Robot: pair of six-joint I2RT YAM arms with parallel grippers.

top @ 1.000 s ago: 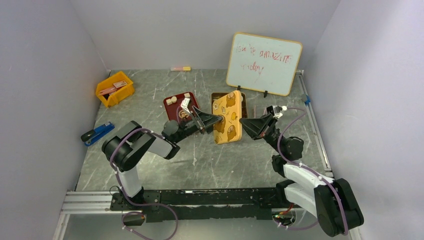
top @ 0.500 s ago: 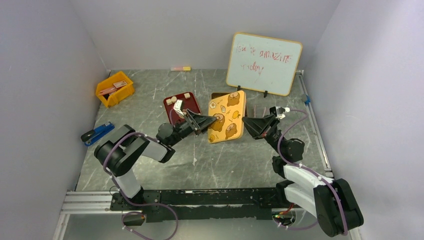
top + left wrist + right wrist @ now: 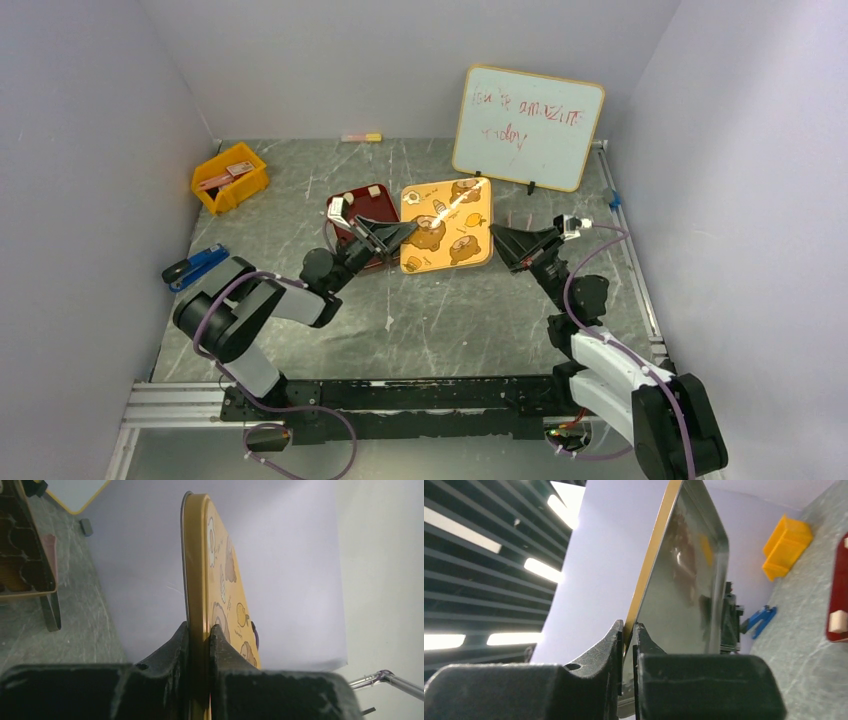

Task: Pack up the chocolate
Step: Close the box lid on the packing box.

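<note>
I see left gripper and right gripper both pinching the gold lid, at its 9 and 3 o'clock edges. Chocolate sits in red tray, lid's 9 o'clock.

Grey marbled desk, yellow plastic bin upper left, blue clip-shaped tool far left, dark red tray centre, yellow-framed whiteboard upper right.

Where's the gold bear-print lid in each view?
Top external: gold lid at centre, print up, held between the left gripper and the right gripper.
Left wrist: centre, edge-on, rising from the gripper.
Right wrist: centre, shiny underside towards the camera.
Landmark: yellow bin, in top and right wrist only; for left wrist, use the whiteboard.
</note>
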